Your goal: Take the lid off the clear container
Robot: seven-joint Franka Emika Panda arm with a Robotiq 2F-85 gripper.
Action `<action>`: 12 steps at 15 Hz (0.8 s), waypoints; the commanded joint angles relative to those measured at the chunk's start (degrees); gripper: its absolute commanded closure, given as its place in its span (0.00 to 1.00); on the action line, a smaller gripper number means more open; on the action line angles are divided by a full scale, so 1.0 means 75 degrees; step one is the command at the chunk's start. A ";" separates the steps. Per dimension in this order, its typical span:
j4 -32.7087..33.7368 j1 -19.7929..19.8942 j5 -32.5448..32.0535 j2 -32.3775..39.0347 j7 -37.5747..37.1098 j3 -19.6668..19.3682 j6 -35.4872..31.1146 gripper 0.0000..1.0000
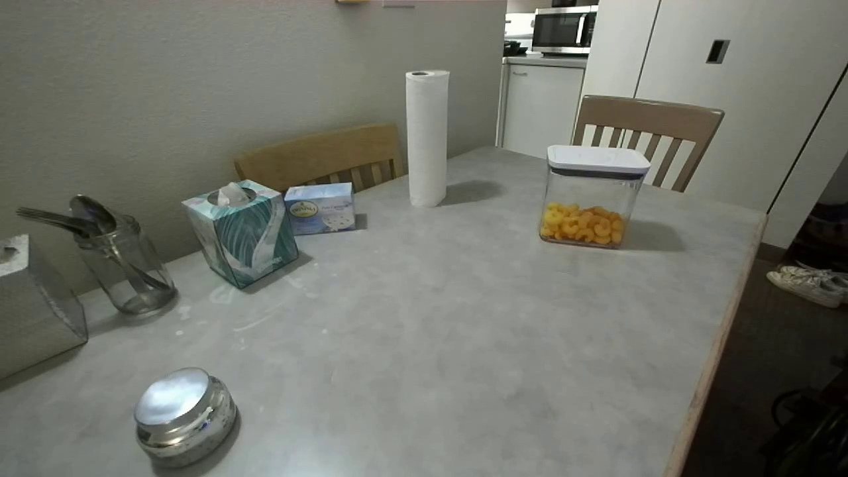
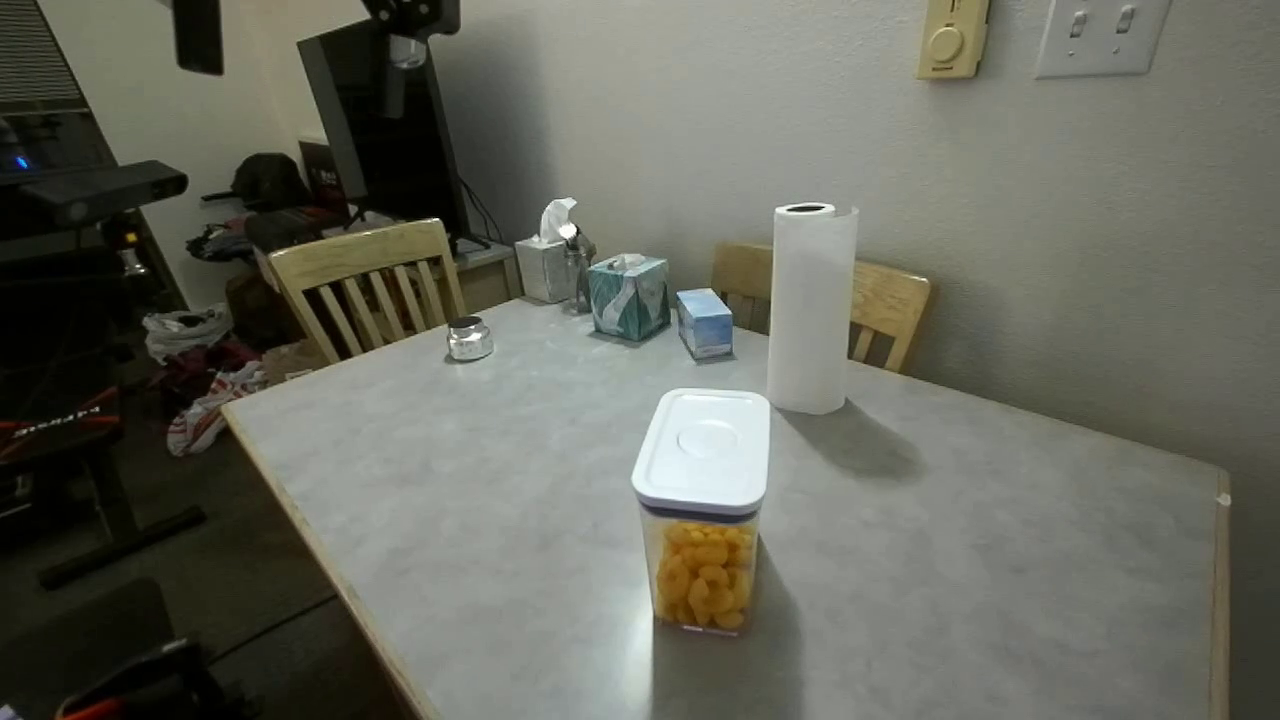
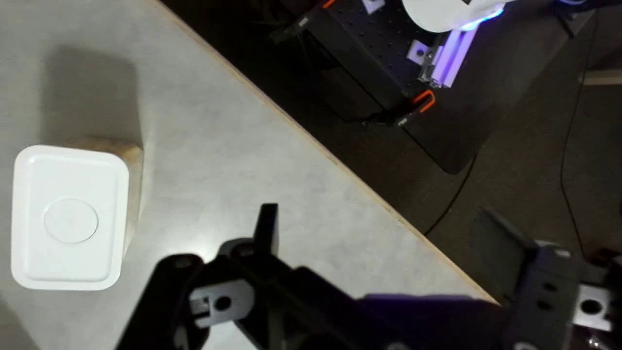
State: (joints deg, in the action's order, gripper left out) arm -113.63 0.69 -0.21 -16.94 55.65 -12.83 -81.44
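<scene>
The clear container [image 1: 588, 192] stands upright on the grey table with orange-yellow snack pieces in its lower part. It also shows in an exterior view [image 2: 700, 585], and its side shows under the lid in the wrist view [image 3: 133, 189]. The white lid [image 1: 598, 159] sits on its top, with a round centre button visible in an exterior view [image 2: 708, 450] and the wrist view [image 3: 70, 218]. My gripper [image 3: 386, 223] is open and empty, beside the container and above the table edge. It also shows at the top left of an exterior view [image 2: 297, 75], high above the table.
A paper-towel roll [image 1: 427, 139] stands behind the container. A blue tea box [image 1: 321, 209], teal tissue box [image 1: 242, 232], glass jar with cutlery [image 1: 136, 271], grey tissue box [image 1: 36, 311] and shiny metal jar [image 1: 185, 417] stand farther off. Chairs [image 2: 370, 280] border the table [image 2: 480, 480].
</scene>
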 commanded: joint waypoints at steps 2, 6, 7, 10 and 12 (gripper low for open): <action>0.0038 0.0138 0.0005 -0.0002 0.0266 0.0060 -0.0095 0.00; -0.0042 0.0150 -0.0043 0.0012 0.0360 0.0039 -0.0321 0.00; -0.0119 0.0164 -0.0143 0.0090 0.0442 0.0019 -0.0494 0.00; -0.0193 0.0184 -0.0424 0.0399 0.0666 -0.0002 -0.1054 0.00; -0.0212 0.0211 -0.0756 0.0666 0.0846 0.0018 -0.1559 0.00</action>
State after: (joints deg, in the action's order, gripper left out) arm -114.82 0.88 -2.89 -14.91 58.79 -13.20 -88.30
